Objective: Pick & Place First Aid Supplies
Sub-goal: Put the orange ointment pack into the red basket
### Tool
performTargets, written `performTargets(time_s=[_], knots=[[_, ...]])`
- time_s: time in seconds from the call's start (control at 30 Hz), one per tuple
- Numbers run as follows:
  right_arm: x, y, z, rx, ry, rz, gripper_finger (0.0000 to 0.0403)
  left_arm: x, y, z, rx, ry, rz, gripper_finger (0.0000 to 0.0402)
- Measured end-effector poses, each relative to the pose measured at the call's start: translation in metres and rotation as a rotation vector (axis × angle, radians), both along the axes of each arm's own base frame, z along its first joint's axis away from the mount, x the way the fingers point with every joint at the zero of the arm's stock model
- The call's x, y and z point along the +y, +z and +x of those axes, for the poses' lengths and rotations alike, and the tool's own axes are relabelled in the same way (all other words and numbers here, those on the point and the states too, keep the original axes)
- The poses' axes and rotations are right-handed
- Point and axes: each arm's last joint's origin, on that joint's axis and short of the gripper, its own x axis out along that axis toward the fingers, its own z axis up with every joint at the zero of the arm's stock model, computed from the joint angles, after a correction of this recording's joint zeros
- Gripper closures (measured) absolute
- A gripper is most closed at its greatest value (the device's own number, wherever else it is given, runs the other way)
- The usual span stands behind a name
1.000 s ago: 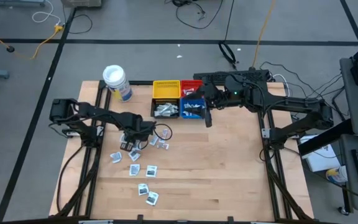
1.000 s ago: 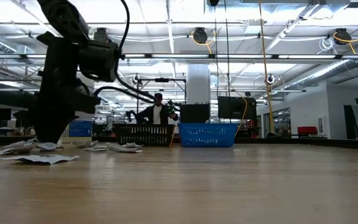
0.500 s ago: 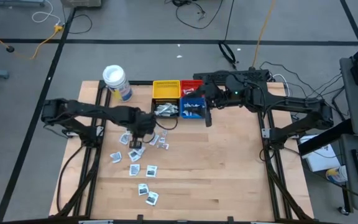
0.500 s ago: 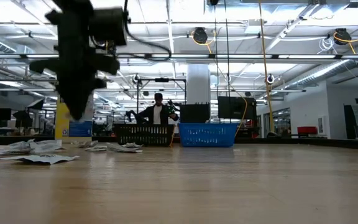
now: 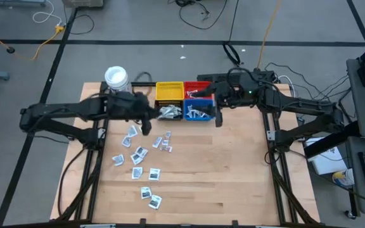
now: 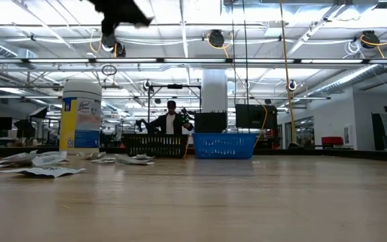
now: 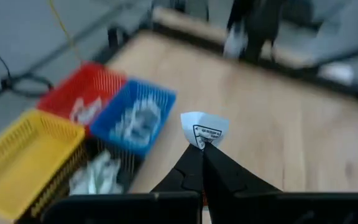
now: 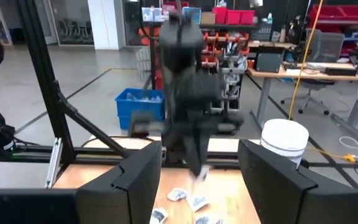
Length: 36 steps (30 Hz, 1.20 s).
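Note:
Several small white first aid packets [image 5: 138,155] lie flat on the wooden table, near the left in the low view [image 6: 32,161]. My left gripper [image 5: 146,125] hangs high over the table beside the black bin [image 5: 170,113], shut on one white packet [image 7: 205,129]; the right wrist view shows that packet [image 8: 199,175] under the gripper. My right gripper [image 8: 199,180] stands open and level, high beside the blue bin [image 5: 198,112], with nothing between its fingers. My left gripper pinches the packet by one edge [image 7: 202,144] between its two fingertips. The rest of the packet sticks out past the tips, printed face showing. The fingers slant downward toward the table's right side. The packet is lifted clear of the table.
The yellow bin [image 5: 169,92] and red bin [image 5: 193,88] stand behind the black and blue bins, which hold packets. A white-lidded round jar [image 5: 116,79] stands at the table's far left. Bare wood lies to the right and near side.
My left gripper has shut on a packet among the scattered ones and risen high off the table, tipping from pointing down to slanting and rolling at the wrist. It has drifted toward the bins. The packet is lifted clear; the other packets stay put.

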Motion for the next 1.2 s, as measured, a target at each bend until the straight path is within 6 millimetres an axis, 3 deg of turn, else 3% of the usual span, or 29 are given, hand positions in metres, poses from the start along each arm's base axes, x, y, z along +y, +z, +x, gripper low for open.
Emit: performTargets(time_s=[0.33,0.47,0.67,0.87,1.2], knots=[[-0.001,0.001,-0.001,0.003,-0.012,0.122,0.0193,-0.002,0.052,-0.002,-0.497,0.038,0.070,0.0401],[-0.002,0.001,-0.001,0.002,-0.036,0.156,0.0193,-0.001,0.059,0.007,-0.616,0.052,0.054,0.0401],[-0.001,0.009,-0.002,-0.026,-0.058,0.177,0.0193,0.001,0.072,0.025,-0.602,0.064,0.073,0.0401],[0.000,0.003,0.005,0.000,-0.052,0.208,0.0193,0.003,0.090,0.056,-0.519,0.021,0.141,0.0401],[0.001,0.004,0.006,-0.006,-0.044,0.228,0.0193,0.005,0.100,0.098,-0.496,-0.045,0.171,0.0401]])
